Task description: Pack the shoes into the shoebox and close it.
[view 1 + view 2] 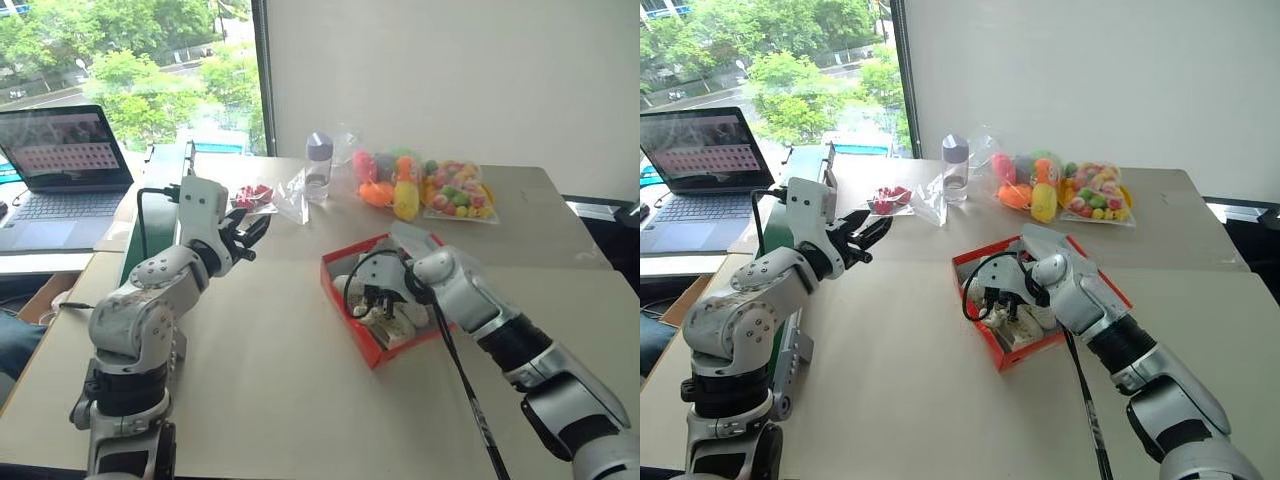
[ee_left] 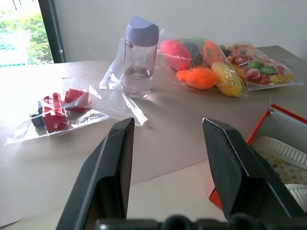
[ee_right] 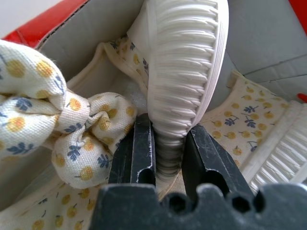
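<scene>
Red-orange shoebox [image 1: 352, 325] sits mid-table, lid not yet shut; from the head views the right gripper [image 1: 383, 301] reaches down inside it among pale shoes [image 1: 1012, 326], while the left gripper [image 1: 243, 236] hangs well to the box's left. Left wrist view: left gripper's fingers [image 2: 112, 170] half apart, holding nothing, box corner just beyond. Right wrist view: right gripper [image 3: 169, 153] pinched on a ribbed white sole inside the box, a floral fabric shoe beside it. Judgement: packing nearly done, closing remains.
</scene>
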Robot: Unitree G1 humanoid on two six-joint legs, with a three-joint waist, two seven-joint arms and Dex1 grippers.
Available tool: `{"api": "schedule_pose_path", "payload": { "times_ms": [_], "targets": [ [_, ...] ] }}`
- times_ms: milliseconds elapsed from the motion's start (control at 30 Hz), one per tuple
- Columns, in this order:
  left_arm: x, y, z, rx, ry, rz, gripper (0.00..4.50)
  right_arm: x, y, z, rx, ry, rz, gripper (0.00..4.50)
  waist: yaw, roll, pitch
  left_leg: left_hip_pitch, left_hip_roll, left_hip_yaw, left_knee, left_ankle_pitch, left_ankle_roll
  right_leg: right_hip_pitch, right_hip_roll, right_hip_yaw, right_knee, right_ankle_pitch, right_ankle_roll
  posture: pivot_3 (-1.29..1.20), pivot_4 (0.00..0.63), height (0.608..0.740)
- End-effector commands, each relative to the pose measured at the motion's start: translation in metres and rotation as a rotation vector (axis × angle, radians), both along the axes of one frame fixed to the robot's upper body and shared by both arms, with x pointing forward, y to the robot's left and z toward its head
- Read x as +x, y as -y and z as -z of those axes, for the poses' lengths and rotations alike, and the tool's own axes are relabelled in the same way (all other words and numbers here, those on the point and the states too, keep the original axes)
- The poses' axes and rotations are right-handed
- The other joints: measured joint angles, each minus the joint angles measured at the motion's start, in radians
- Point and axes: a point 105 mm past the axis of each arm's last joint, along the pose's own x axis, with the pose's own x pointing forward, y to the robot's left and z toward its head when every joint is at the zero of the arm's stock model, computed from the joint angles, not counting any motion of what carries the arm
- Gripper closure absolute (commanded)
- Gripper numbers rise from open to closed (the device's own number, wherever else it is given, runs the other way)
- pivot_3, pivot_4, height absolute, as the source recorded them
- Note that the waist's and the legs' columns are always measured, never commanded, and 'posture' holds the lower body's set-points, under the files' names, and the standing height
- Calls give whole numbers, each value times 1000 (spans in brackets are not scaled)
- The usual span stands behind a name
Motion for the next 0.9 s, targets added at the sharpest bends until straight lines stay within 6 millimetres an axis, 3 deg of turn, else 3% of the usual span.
{"api": "schedule_pose_path", "payload": {
  "times_ms": [33,367,600,733,900],
  "targets": [
    [-2,7,-17,-3,73,20,2114,-8,48,42,-226,-62,107,4060,3,-1,-3,0,0,0,0,0,0,0,-1,0,0,0,0,0,150,740],
    [-2,7,-17,5,73,20,2114,-12,60,71,-314,-87,101,4060,12,-2,-14,3,-1,0,0,0,1,4,-13,-16,-3,0,1,0,150,740],
    [-2,6,-17,9,73,17,2114,-5,56,70,-282,-62,129,4060,9,-2,-28,10,3,-2,-4,0,1,15,-13,-21,-15,0,1,0,150,740],
    [-3,9,-16,12,68,26,2114,-5,31,60,-19,-154,211,4060,4,-2,-31,10,4,-2,-5,-1,2,15,-13,-20,-17,-1,1,0,150,740],
    [-5,13,-10,51,43,73,2114,1,11,23,291,-248,281,4060,-5,-2,-31,5,6,-2,-5,-1,2,13,-13,-20,-15,-1,1,0,150,740]
  ]
}}
